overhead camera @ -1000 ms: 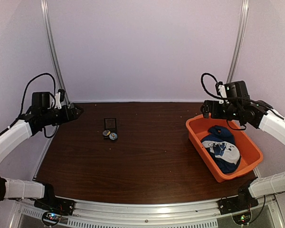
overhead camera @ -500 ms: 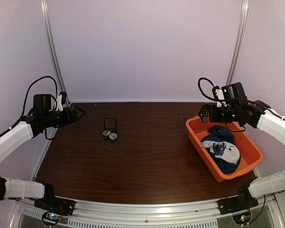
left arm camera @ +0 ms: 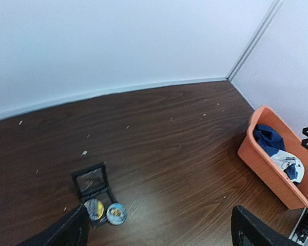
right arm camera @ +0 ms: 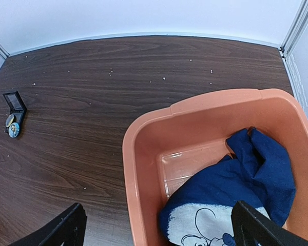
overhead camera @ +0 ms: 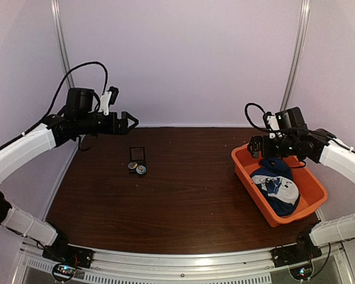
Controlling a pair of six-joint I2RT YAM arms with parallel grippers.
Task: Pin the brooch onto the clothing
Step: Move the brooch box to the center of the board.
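Note:
Two small round badges lie by a little black box on the left of the table. The bluish brooch [overhead camera: 141,170] [left arm camera: 116,213] [right arm camera: 13,130] rests on the wood; a yellow-blue one [left arm camera: 94,209] sits in the box's tray. The clothing [overhead camera: 276,183] [right arm camera: 256,169] [left arm camera: 269,139], a navy T-shirt with a white mouse print, lies crumpled in the orange tub. My left gripper [overhead camera: 133,122] [left arm camera: 159,220] hangs open high above the table's back left, behind the badges. Over the tub's far-left corner my right gripper [overhead camera: 255,147] [right arm camera: 159,215] is open and empty.
The orange plastic tub [overhead camera: 244,171] [right arm camera: 128,169] [left arm camera: 267,169] stands at the table's right edge. The black hinged box [overhead camera: 136,154] [left arm camera: 90,179] [right arm camera: 14,101] lies open beside the badges. Pale walls with metal corner rails close in the back and sides.
My left arm has risen and swung right from the left wall, out over the table's back left. The right gripper has dipped slightly toward the tub.

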